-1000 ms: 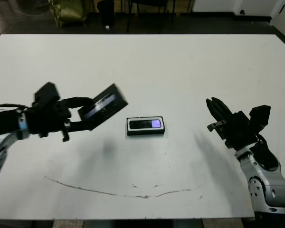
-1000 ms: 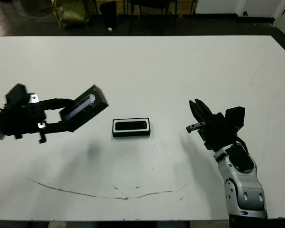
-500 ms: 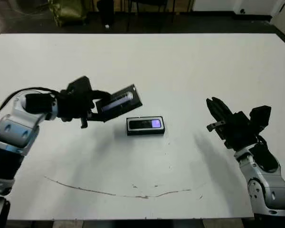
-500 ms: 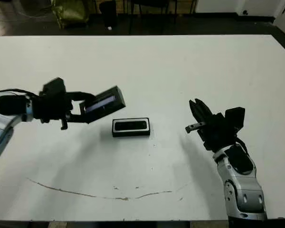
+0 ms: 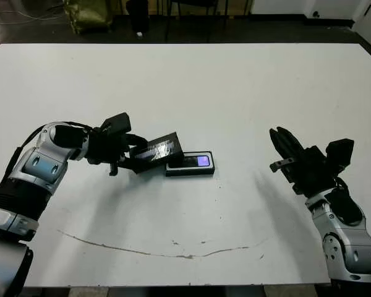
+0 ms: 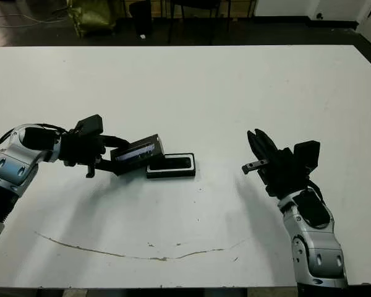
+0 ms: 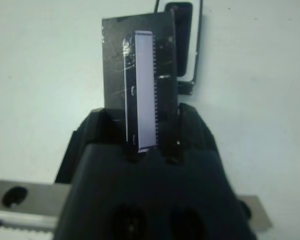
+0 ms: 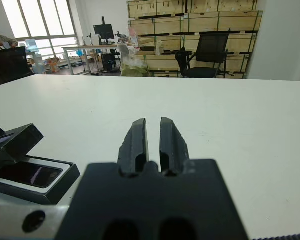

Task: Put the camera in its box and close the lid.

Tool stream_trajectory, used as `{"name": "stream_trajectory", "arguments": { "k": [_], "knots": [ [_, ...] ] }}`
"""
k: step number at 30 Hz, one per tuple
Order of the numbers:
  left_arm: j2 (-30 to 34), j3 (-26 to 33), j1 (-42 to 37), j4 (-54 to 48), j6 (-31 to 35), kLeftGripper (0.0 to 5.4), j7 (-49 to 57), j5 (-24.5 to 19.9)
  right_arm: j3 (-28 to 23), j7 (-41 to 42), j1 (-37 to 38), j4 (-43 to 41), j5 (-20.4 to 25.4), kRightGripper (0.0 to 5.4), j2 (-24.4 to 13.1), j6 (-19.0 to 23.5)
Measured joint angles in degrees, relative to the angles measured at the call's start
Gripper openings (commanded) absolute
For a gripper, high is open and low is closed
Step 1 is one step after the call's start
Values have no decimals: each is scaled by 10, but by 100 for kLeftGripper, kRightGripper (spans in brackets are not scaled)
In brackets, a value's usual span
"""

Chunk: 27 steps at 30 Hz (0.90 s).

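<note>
Both pincers unchanged: left pincer [image 5: 133, 161] clamps lid [image 5: 159, 150], now lowered onto box [image 5: 191, 166]; right pincer [image 5: 281, 143] together.

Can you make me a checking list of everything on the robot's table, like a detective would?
Surface: white table, with a thin dark scuff line near the front edge.
Job's things: camera lies in its box; lid is tilted, held at the box's left end, not yet on.
Clutter: nothing seen.
Claws: left claw grips the lid; right claw empty, fingers nearly together, off the table.
Cables: a black one along the left arm.
Surroundings: chairs, crates, desks, windows.
</note>
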Motion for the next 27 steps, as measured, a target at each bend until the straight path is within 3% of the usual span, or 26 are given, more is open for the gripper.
{"name": "stream_trajectory", "arguments": {
  "k": [27],
  "knots": [
    [-44, 2, 0, -5, 18, 189, -29, -14, 0, 0, -1, 11, -5, 0, 3, -3]
  ]
}}
